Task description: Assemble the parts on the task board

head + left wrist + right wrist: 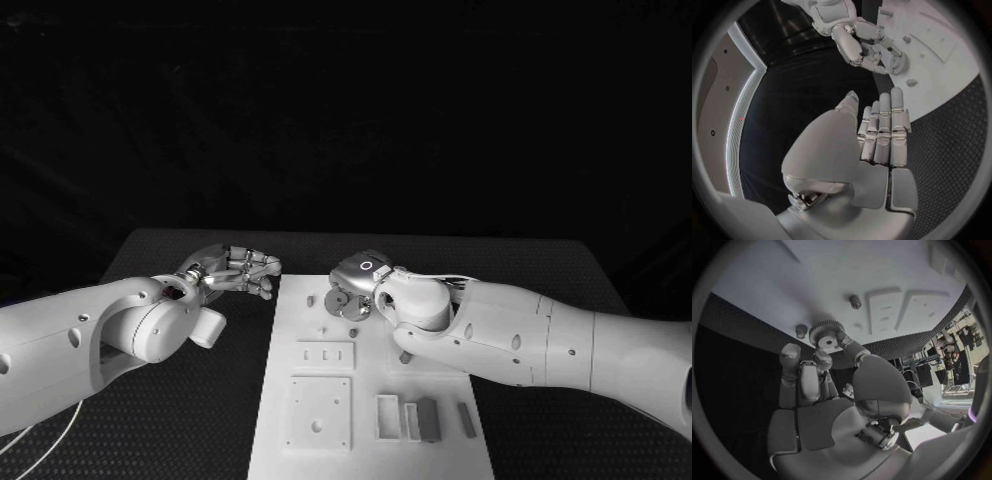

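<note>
Assembly in progress: gear going on at the far end of the task board (433, 440).

My right hand (364, 285) is working a small round gear (826, 335) at the far end of the board, fingertips (844, 338) touching its edge; whether they are gripping it I cannot tell. My left hand (231, 272) is hovering over the black table (173, 400) just beside the board, fingers partly curled and together, holding nothing. Several loose bars (427, 418) are lying at the near end, apparently unfitted. My right arm is hiding part of the board.
</note>
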`<state>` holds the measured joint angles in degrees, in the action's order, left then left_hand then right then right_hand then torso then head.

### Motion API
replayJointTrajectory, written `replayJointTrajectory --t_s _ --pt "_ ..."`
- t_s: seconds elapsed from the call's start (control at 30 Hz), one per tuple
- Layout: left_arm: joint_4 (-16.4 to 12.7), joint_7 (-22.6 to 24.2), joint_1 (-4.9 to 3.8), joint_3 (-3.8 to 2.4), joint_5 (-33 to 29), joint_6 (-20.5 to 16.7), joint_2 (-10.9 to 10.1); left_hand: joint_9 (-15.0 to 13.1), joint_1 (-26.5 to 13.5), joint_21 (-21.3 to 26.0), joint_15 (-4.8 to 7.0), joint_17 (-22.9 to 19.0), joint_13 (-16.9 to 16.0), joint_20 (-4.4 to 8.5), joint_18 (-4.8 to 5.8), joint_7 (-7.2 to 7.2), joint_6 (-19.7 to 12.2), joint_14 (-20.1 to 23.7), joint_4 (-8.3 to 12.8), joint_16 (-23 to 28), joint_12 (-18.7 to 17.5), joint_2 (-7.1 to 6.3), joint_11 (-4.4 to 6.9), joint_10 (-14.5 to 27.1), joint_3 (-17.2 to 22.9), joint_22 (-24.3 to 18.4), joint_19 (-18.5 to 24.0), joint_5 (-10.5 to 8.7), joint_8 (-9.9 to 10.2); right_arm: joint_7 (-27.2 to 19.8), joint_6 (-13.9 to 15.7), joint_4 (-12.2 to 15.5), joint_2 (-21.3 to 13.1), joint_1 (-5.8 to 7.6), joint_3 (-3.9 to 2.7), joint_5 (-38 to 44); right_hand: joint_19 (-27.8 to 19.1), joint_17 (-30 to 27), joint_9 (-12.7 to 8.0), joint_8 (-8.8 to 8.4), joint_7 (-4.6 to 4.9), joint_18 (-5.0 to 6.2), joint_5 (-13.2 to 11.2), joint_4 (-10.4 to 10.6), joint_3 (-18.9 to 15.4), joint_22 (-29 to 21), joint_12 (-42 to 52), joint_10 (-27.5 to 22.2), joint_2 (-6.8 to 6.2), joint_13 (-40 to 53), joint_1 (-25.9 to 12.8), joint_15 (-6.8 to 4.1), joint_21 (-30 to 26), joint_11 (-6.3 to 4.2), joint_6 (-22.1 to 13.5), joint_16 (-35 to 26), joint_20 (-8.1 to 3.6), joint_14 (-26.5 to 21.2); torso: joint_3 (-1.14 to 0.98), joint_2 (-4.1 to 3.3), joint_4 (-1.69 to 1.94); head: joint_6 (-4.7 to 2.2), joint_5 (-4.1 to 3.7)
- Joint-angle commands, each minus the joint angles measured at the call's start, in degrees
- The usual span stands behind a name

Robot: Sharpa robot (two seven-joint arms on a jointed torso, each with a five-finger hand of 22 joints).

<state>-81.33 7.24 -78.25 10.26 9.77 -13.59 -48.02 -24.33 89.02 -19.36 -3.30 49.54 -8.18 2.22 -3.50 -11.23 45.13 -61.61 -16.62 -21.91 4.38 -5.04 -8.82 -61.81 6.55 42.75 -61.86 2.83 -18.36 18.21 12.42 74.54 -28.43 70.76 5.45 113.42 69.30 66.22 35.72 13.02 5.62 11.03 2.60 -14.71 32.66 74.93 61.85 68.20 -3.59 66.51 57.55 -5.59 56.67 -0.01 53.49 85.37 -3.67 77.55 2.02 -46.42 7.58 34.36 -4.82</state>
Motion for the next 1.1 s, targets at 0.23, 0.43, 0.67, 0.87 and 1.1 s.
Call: replayJointTrajectory --t_s 0.23,0.43,0.67,0.87,1.1 --pt "-0.16 0.08 -0.08 -0.05 0.15 1.07 0.04 0.10 -0.67 0.26 0.14 -0.01 -0.08 0.32 -1.42 -0.42 0.00 -0.34 -0.02 0.26 -0.39 -0.15 -0.21 -0.13 0.39 0.07 0.13 0.06 0.36 0.67 1.39 -0.22 0.53 -0.03 0.16 3.15 0.27 -0.03 -0.04 0.06 0.70 3.97 0.17 -0.30 0.11 0.67 -0.34 0.53 -0.77 -0.11 -0.01 -0.48 0.07 -0.07 2.72 -0.11 -0.29 0.17 -0.08 0.00 -0.15 -0.08 0.39" --pt "-0.20 0.07 -0.08 -0.05 0.15 1.05 -0.11 0.10 -0.69 0.28 0.14 0.03 -0.08 0.32 -1.42 -0.43 0.00 -0.34 -0.01 0.30 -0.40 -0.16 -0.22 -0.13 0.40 0.08 0.14 0.06 0.37 0.82 1.39 -0.55 0.41 -0.03 0.17 3.62 0.32 -0.06 -0.05 0.05 0.70 3.97 0.18 -0.32 0.17 0.64 -0.36 0.58 -0.85 -0.12 0.02 -0.49 0.04 -0.08 2.72 -0.13 -0.30 0.20 -0.15 -0.01 -0.22 -0.11 0.40" --pt "-0.14 0.10 -0.08 -0.05 0.16 1.13 0.02 0.10 -0.70 0.29 0.13 0.06 -0.08 0.32 -1.43 -0.43 0.00 -0.34 0.00 0.34 -0.41 -0.17 -0.22 -0.13 0.40 0.10 0.15 0.06 0.37 0.46 0.84 -1.31 0.62 -0.03 0.56 3.49 0.37 -0.02 -0.07 0.03 0.70 3.97 0.18 -0.34 0.23 0.62 -0.38 0.63 -0.89 -0.13 0.06 -0.49 0.02 -0.08 2.68 -0.13 -0.31 0.26 -0.14 -0.01 -0.21 -0.06 0.34" --pt "-0.09 0.06 -0.08 -0.05 0.24 1.16 -0.02 0.10 -0.70 0.30 0.13 0.10 -0.08 0.32 -1.43 -0.43 0.00 -0.35 0.01 0.37 -0.41 -0.17 -0.22 -0.13 0.42 0.11 0.15 0.06 0.37 0.03 0.56 -1.85 0.73 -0.23 1.07 3.10 0.41 -0.01 -0.08 0.01 0.71 3.97 0.18 -0.35 0.27 0.61 -0.39 0.66 -0.90 -0.13 0.08 -0.49 0.00 -0.07 2.66 -0.14 -0.32 0.29 -0.19 0.01 -0.17 0.10 0.21" --pt "0.36 0.10 -0.06 -0.04 0.36 1.28 0.41 0.10 -0.72 0.31 0.13 0.15 -0.08 0.31 -1.43 -0.43 -0.01 -0.36 0.00 0.42 -0.42 -0.16 -0.22 -0.12 0.43 0.14 0.16 0.06 0.38 -0.30 0.52 -2.31 0.70 -0.38 1.15 2.50 0.44 -0.09 -0.10 -0.02 0.72 3.97 0.18 -0.36 0.31 0.59 -0.41 0.69 -0.92 -0.14 0.09 -0.48 -0.03 -0.07 2.62 -0.17 -0.32 0.28 -0.13 -0.01 -0.22 0.27 0.23"
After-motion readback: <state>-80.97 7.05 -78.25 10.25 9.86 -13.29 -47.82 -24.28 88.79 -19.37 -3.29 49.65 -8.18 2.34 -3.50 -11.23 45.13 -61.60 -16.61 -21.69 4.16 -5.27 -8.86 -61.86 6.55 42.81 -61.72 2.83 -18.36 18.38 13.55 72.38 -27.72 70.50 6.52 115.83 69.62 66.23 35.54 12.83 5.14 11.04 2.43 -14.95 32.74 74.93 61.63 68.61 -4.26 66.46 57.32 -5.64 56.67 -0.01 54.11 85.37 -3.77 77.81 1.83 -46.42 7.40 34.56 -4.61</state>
